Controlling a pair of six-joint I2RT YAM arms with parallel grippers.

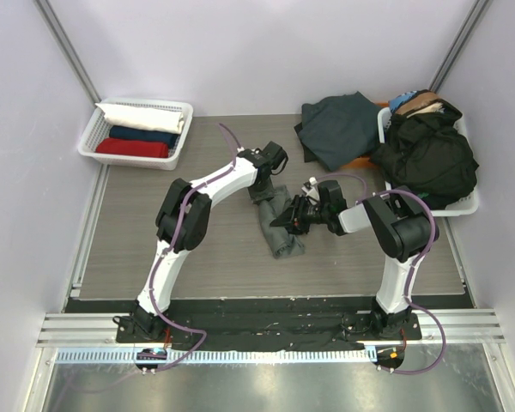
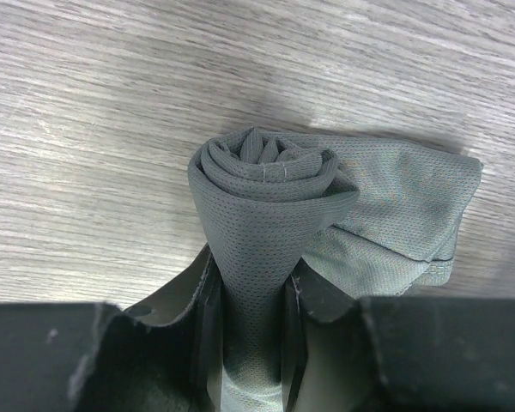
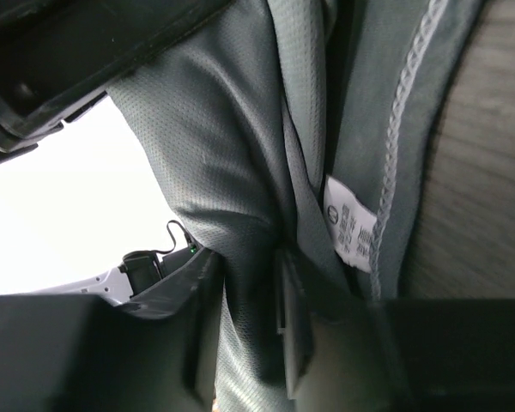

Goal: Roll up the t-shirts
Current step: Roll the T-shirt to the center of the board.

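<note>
The grey-green t-shirt (image 1: 277,227) lies in the middle of the tabletop, and your grippers hide much of it. Your left gripper (image 2: 251,343) pinches its rolled end. Your right gripper (image 3: 245,318) is letting go of a fold. A dark teal shirt (image 1: 339,127) lies by the far edge and a white basket (image 1: 87,142) sits in the far left corner, both well apart. The t-shirt runs a short way from near to far, with the roll at the far end.
</note>
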